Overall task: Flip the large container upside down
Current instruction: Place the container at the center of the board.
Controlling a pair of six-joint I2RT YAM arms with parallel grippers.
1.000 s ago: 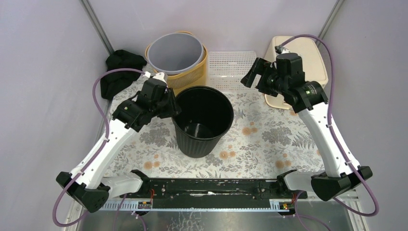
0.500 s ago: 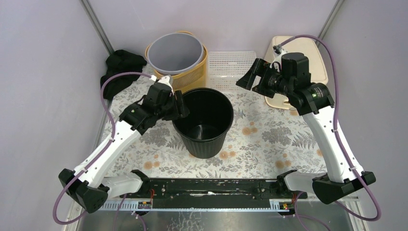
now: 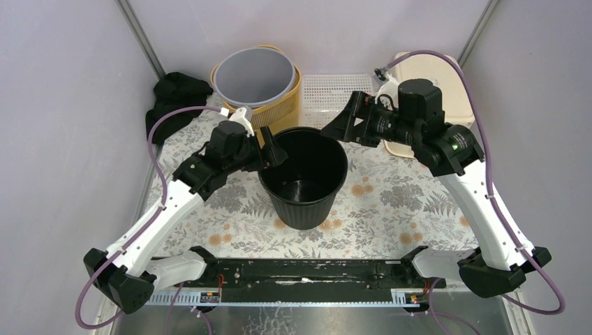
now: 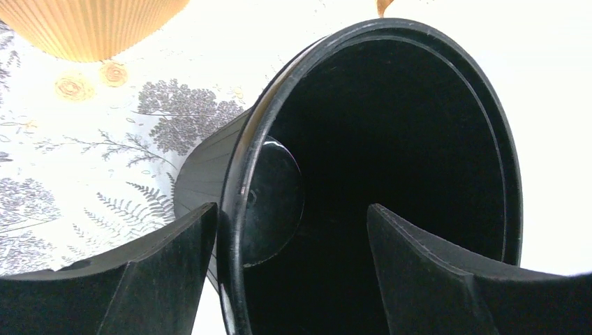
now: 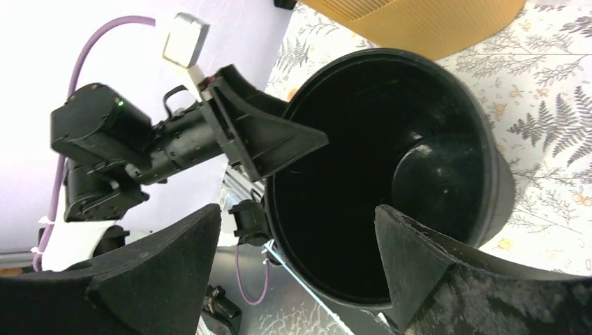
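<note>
The large container [image 3: 305, 204], a black ribbed bucket, stands upright with its mouth up in the middle of the flowered mat. My left gripper [image 3: 269, 156] is open and straddles its left rim. In the left wrist view, one finger of the left gripper [image 4: 292, 209] lies close against the outside of the container [image 4: 209, 167], and the other hangs apart inside the dark hollow. My right gripper [image 3: 339, 125] is open over the far right rim. In the right wrist view the right gripper [image 5: 299, 209] holds nothing and looks down into the container [image 5: 433, 174].
A grey tub [image 3: 254, 77] sits nested in a yellow basket [image 3: 283, 112] just behind the container. Behind the right gripper lies a white mesh tray [image 3: 335, 91]. A cream board [image 3: 450, 77] is at the back right and a black cloth [image 3: 174, 98] at the back left.
My left gripper has opened wide from a near-shut hold on the left rim. The container has shifted slightly to the right. My right gripper has swung left toward the far rim.
</note>
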